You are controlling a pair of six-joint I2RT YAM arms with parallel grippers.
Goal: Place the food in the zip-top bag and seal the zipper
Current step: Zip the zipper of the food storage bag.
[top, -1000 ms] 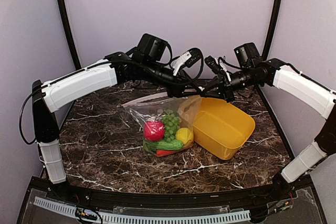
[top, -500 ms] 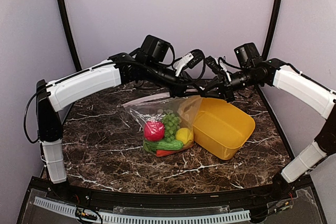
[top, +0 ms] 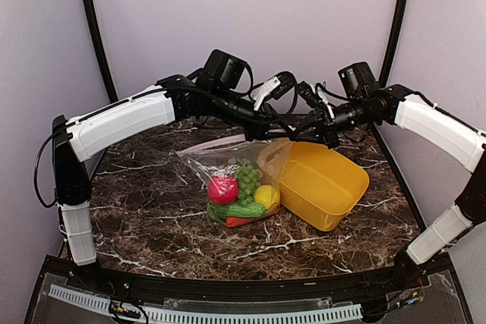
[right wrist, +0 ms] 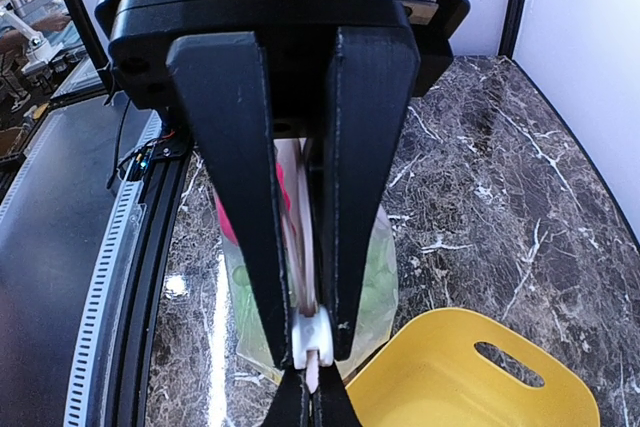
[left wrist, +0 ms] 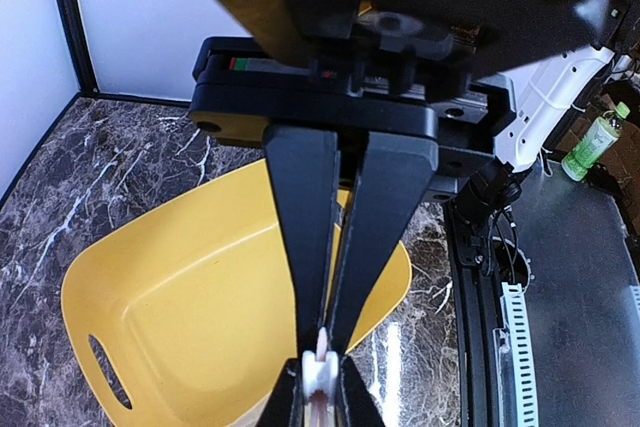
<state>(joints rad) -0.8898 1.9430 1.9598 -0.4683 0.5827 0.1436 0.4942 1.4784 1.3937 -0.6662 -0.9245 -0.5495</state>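
The zip-top bag [top: 228, 165] lies in the middle of the table with the food inside: a red ball [top: 222, 189], green grapes [top: 247, 178], a yellow lemon [top: 266, 195], a cucumber [top: 239, 209] and a carrot [top: 238, 221]. Both grippers meet tip to tip at the right end of the bag's mouth, beside the basket. My left gripper [top: 285, 133] [left wrist: 322, 342] is shut on the white slider. My right gripper [top: 301, 133] [right wrist: 318, 342] is shut on the pinkish end of the zipper strip.
A yellow plastic basket [top: 323, 180] [left wrist: 190, 297] [right wrist: 480, 377] lies tilted right of the bag, touching it. The bag [right wrist: 385, 277] hangs blurred behind my right fingers. The cell's walls stand close behind both arms.
My left gripper has closed its fingers onto the white slider, and the left arm has shifted slightly right. The right arm, bag and basket have not moved.
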